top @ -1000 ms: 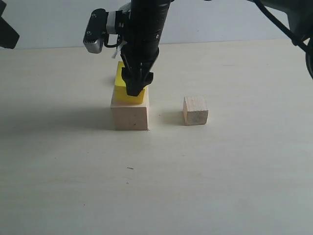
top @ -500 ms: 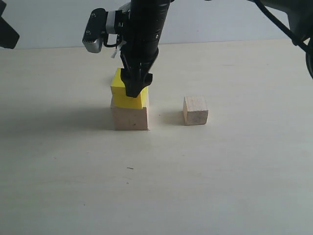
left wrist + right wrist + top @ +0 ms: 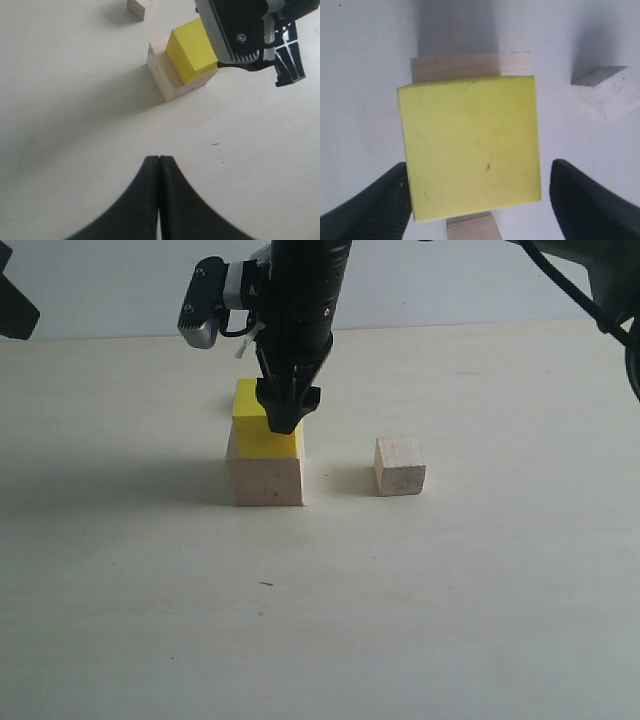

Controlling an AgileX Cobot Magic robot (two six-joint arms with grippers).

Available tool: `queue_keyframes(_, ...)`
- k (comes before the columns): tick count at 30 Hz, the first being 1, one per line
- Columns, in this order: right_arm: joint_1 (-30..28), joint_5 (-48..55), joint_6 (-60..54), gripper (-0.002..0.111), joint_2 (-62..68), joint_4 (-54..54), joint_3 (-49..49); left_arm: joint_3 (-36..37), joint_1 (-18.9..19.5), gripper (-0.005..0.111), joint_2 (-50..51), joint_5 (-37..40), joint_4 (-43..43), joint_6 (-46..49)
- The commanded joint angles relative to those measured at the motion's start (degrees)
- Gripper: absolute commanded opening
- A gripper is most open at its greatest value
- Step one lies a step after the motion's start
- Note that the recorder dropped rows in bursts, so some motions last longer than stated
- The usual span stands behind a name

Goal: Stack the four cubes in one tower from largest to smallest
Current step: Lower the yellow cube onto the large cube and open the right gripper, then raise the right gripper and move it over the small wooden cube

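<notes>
While right gripper (image 3: 284,416) hangs spread wide over yellow cube (image 3: 262,436) | small wood cube (image 3: 400,466) rightward, nearer it | left gripper (image 3: 159,180) closed

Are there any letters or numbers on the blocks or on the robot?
None. No letters, numbers or signs show on the yellow cube, the big wooden cube, the small wooden cubes or the black arm.

Three wood cubes (image 3: 266,482), seemingly; one yellow cube (image 3: 250,435)
</notes>
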Motion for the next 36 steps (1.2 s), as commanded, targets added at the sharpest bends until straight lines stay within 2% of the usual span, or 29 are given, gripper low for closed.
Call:
queue_keyframes(1,0.11,-1.53,0.53,0.072,-0.29,-0.12,-0.01,0.14,0.05,0.0,-0.56,-0.47,-0.62,0.31)
queue_keyframes(22,0.11,-1.43,2.8,0.072,-0.4,-0.75,-0.01,0.14,0.05,0.0,-0.56,-0.47,-0.62,0.7)
queue_keyframes(36,0.11,-0.29,6.29,0.072,-5.19,0.34,-0.01,0.14,0.05,0.0,-0.56,-0.47,-0.62,0.7)
